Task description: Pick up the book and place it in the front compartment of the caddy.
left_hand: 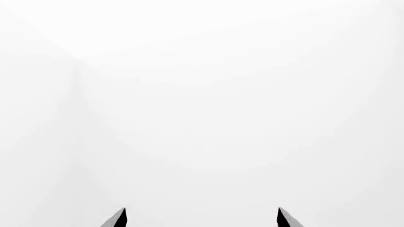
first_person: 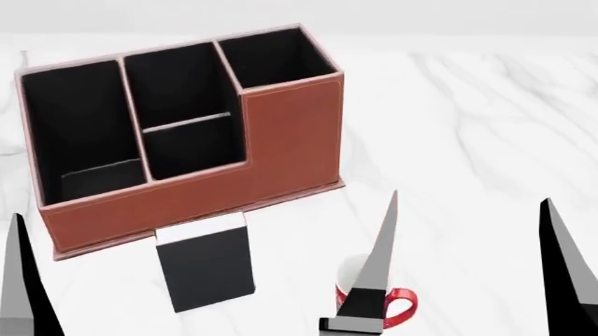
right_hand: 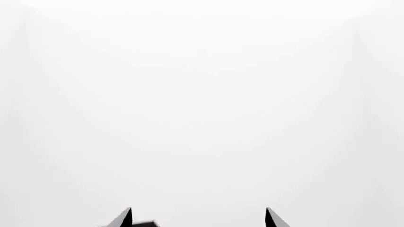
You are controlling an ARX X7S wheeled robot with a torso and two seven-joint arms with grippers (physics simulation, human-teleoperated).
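The book [first_person: 207, 269], black with a white top edge, stands upright on the white marble table just in front of the caddy [first_person: 290, 140], a reddish-brown box with black cells. My right gripper [first_person: 470, 197] is open and empty, to the right of the book, its fingers spread wide. Its left finger [first_person: 381, 259] crosses in front of the mug. Only one finger [first_person: 19, 280] of my left gripper shows in the head view, to the book's left. The left wrist view shows the left gripper [left_hand: 202, 209] open over plain white. The right wrist view shows the right gripper [right_hand: 198, 209] open over white.
A red-and-white mug [first_person: 404, 308] stands at the book's right, partly hidden by my right gripper's finger. The marble table [first_person: 467, 105] runs on to the right of the caddy. A small dark shape [right_hand: 145, 223] sits at the right wrist view's edge; I cannot tell what it is.
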